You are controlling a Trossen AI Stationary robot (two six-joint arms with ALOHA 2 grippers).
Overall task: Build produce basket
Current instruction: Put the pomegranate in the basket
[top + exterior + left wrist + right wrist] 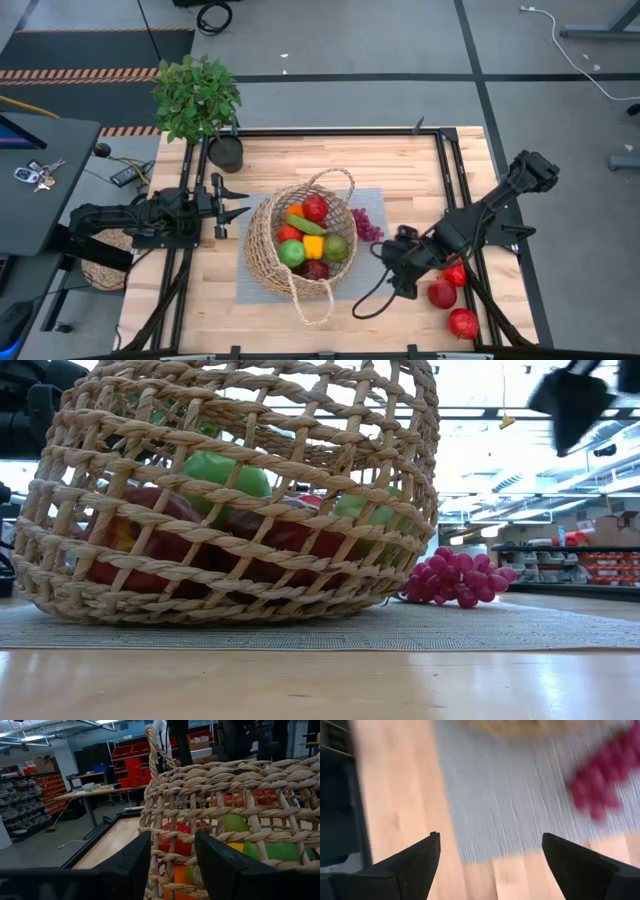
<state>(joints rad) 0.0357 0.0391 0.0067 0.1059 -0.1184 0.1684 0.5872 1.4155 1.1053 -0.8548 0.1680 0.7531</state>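
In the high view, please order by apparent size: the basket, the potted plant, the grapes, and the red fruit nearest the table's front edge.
1. basket
2. potted plant
3. grapes and red fruit: these look alike, so no ranking.

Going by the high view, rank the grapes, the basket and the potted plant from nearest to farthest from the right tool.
1. Grapes, on the mat's edge just beside the right tool.
2. Basket, mid-table, beyond the grapes.
3. Potted plant, far corner on the left arm's side.
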